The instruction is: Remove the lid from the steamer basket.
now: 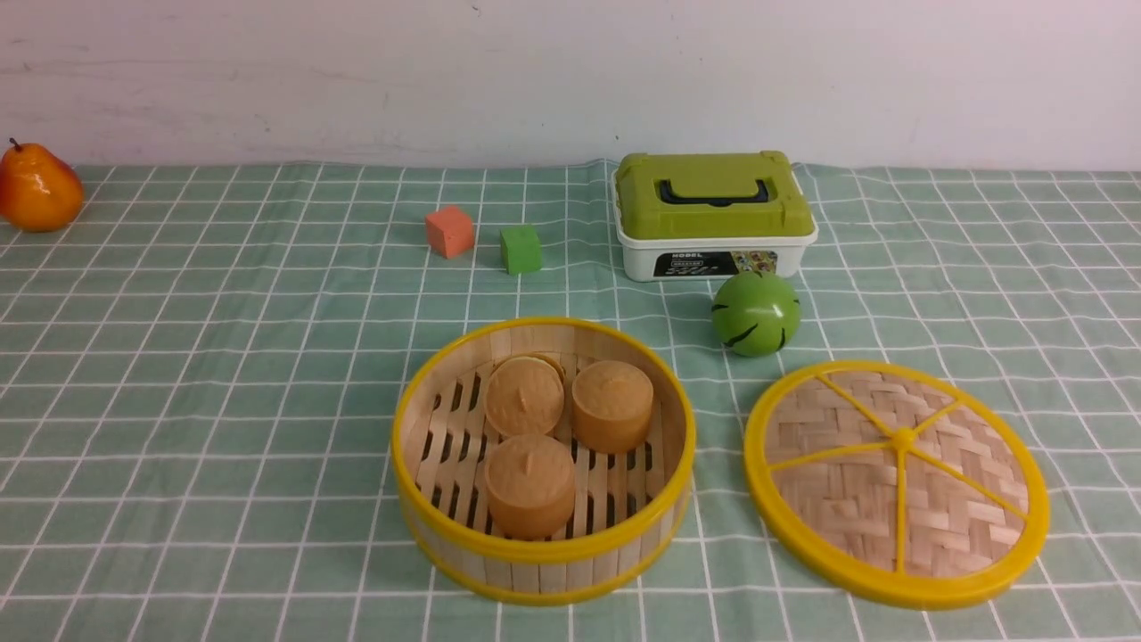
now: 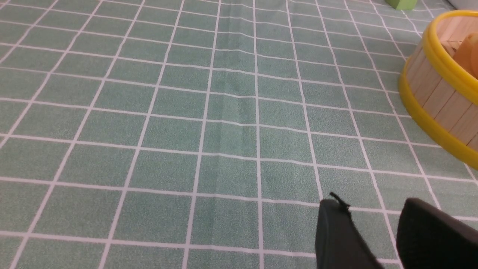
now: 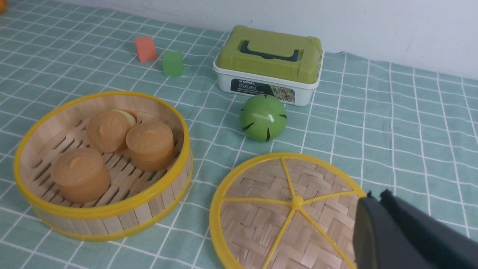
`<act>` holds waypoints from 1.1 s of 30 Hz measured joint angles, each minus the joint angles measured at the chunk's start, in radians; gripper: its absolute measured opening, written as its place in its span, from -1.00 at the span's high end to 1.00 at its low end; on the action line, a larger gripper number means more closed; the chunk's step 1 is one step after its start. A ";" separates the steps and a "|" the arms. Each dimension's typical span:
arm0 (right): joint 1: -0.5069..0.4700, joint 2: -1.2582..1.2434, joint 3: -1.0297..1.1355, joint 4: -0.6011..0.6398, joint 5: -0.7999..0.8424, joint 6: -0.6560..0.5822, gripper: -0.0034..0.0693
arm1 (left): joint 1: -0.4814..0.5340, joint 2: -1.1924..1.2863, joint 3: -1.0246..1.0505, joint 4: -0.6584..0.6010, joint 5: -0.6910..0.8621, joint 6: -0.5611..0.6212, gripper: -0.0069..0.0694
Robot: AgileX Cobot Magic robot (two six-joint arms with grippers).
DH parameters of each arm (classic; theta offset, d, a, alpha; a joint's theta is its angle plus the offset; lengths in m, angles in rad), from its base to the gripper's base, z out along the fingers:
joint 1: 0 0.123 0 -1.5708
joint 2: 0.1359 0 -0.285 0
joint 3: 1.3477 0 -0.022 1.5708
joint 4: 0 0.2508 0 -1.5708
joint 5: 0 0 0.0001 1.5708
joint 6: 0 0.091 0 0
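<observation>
Front view: steamer basket (image 1: 535,557) sits lower centre of frame on the green checked cloth (image 1: 223,357), open on top, with three tan bun-shaped pieces (image 1: 530,486) on its slatted floor. Lid (image 1: 896,481) lies flat on the cloth at lower right, beside the basket, a strip of cloth between the two, not touching. Striped green ball (image 1: 756,314) is just above the lid, with the white box with green lid (image 1: 713,214) behind it. Orange cube (image 1: 448,231) and green cube (image 1: 521,249) upper centre; pear (image 1: 37,187) far upper left. Left gripper (image 2: 373,203), lower right of its wrist view: jaws apart, cloth visible between them, nothing held. Right gripper (image 3: 378,196), lower right of its wrist view: jaws pressed together, empty, overlapping the lid's rim in frame; contact cannot be told.
</observation>
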State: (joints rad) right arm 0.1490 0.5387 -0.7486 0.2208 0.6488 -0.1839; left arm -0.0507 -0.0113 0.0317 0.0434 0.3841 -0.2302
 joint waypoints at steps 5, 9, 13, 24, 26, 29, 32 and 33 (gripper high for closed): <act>0.000 -0.071 0.149 -0.010 -0.116 0.000 0.94 | 0.000 0.000 0.000 0.000 0.000 0.000 0.19; -0.032 -0.248 0.417 -0.054 -0.296 0.000 0.94 | 0.000 0.000 0.000 0.000 0.000 0.000 0.19; -0.084 -0.353 0.585 -0.092 -0.387 0.028 0.94 | 0.000 0.000 0.000 0.000 0.000 0.000 0.19; -0.217 -0.549 0.775 -0.234 -0.312 0.303 0.94 | 0.000 0.000 0.000 0.000 0.000 0.000 0.19; -0.212 -0.549 0.774 -0.237 -0.300 0.307 0.94 | 0.000 0.000 0.000 0.000 0.000 0.000 0.19; -0.189 -0.549 0.771 -0.239 -0.281 0.307 0.94 | 0.000 0.000 0.000 0.000 0.000 0.000 0.19; -0.177 -0.549 0.769 -0.239 -0.272 0.307 0.94 | 0.000 0.000 0.000 0.000 0.000 0.000 0.19; -0.176 -0.549 0.768 -0.239 -0.271 0.307 0.94 | 0.000 0.000 0.000 0.000 0.000 0.000 0.19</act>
State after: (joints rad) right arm -0.0265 -0.0099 0.0194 -0.0180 0.3775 0.1227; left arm -0.0507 -0.0113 0.0317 0.0434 0.3841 -0.2302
